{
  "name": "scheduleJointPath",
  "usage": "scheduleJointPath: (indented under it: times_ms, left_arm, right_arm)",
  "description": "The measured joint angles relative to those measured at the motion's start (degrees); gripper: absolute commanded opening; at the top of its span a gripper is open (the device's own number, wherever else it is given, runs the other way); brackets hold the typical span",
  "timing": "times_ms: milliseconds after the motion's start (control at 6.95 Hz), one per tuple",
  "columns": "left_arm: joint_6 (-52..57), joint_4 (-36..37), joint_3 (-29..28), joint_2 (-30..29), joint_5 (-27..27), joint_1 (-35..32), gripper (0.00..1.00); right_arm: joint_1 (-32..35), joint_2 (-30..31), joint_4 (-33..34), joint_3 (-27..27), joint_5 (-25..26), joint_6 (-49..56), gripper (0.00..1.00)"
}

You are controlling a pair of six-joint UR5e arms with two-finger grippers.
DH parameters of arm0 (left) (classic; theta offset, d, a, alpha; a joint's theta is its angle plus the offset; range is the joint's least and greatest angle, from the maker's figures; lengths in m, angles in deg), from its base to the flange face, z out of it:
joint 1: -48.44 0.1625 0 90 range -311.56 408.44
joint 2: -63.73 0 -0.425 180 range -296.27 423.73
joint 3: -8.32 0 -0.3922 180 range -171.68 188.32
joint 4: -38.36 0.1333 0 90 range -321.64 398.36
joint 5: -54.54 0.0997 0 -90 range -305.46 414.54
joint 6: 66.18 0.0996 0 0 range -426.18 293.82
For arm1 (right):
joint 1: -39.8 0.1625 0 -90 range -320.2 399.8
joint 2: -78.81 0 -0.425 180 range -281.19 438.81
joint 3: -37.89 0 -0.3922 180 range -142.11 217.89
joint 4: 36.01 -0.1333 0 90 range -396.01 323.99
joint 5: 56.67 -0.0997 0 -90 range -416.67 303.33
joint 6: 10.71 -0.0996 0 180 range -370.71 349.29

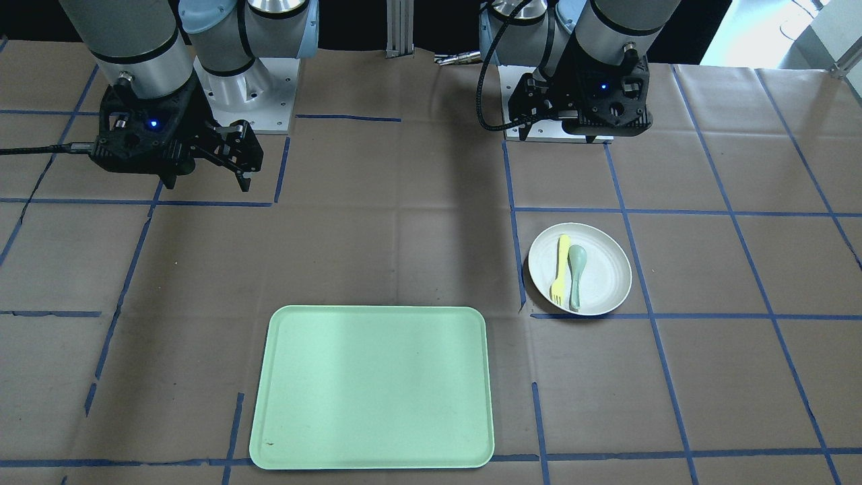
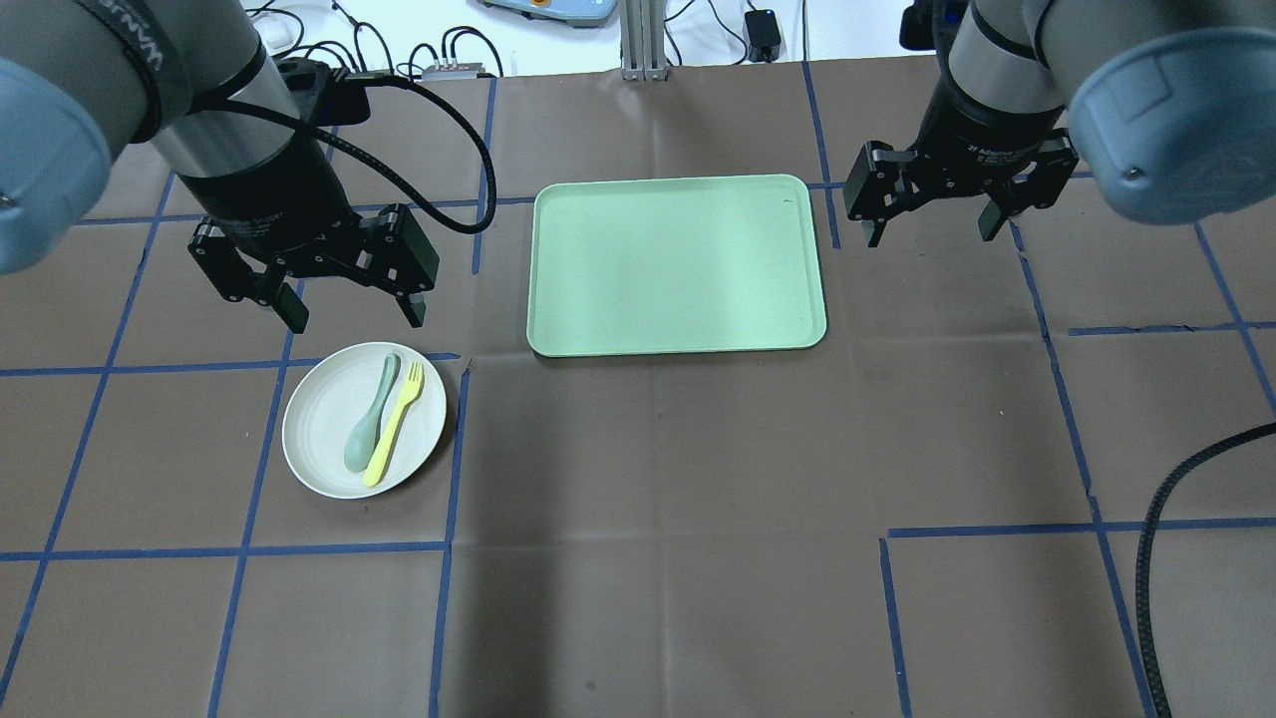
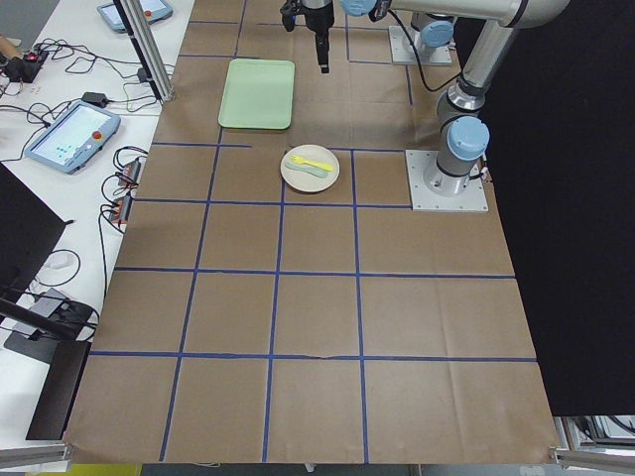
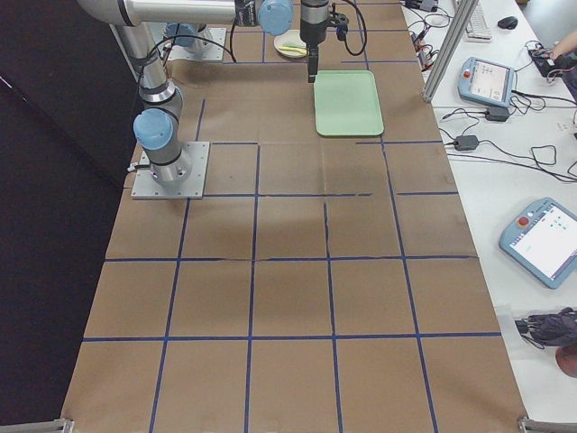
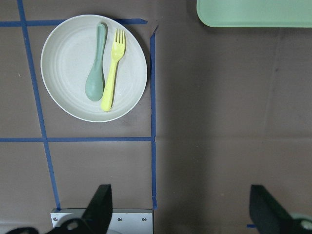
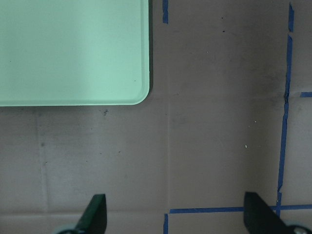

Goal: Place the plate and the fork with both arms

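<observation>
The off-white plate [image 2: 319, 424] sits on the table on my left side. The pale-yellow fork [image 2: 396, 424] and a grey-green spoon [image 2: 367, 419] lie side by side in it. My left gripper [image 2: 356, 311] hangs open and empty above the table just beyond the plate. In the left wrist view the plate [image 5: 63, 58], the fork [image 5: 111, 78] and the spoon [image 5: 96, 68] show ahead of the open left gripper [image 5: 180, 209]. My right gripper [image 2: 932, 231] is open and empty to the right of the mint-green tray [image 2: 678, 264]. The front view shows the plate [image 1: 606, 269] and the fork [image 1: 559, 268].
The tray [image 1: 374, 384] lies flat in the middle of the table, and its corner shows in the right wrist view [image 6: 73, 48]. Blue tape lines grid the brown table cover. The arm bases stand on the robot's side. Cables and pendants lie beyond the far edge.
</observation>
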Motion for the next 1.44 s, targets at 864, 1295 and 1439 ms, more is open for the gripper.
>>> scheduleJointPath:
  times_ms: [864, 1295, 1439]
  left_arm:
    - [29.5, 20.0, 17.6, -4.7, -3.6, 20.6, 0.99]
    - [36.7, 28.1, 18.3, -15.6, -5.6, 28.0, 0.98]
    - [38.1, 28.5, 18.6, -17.4, -6.4, 29.6, 0.98]
  right_arm:
    - [0.0, 0.0, 0.0, 0.0, 0.0, 0.0, 1.00]
    - [0.0, 0.0, 0.0, 0.0, 0.0, 0.0, 1.00]
    - [0.0, 0.0, 0.0, 0.1, 0.0, 0.0, 1.00]
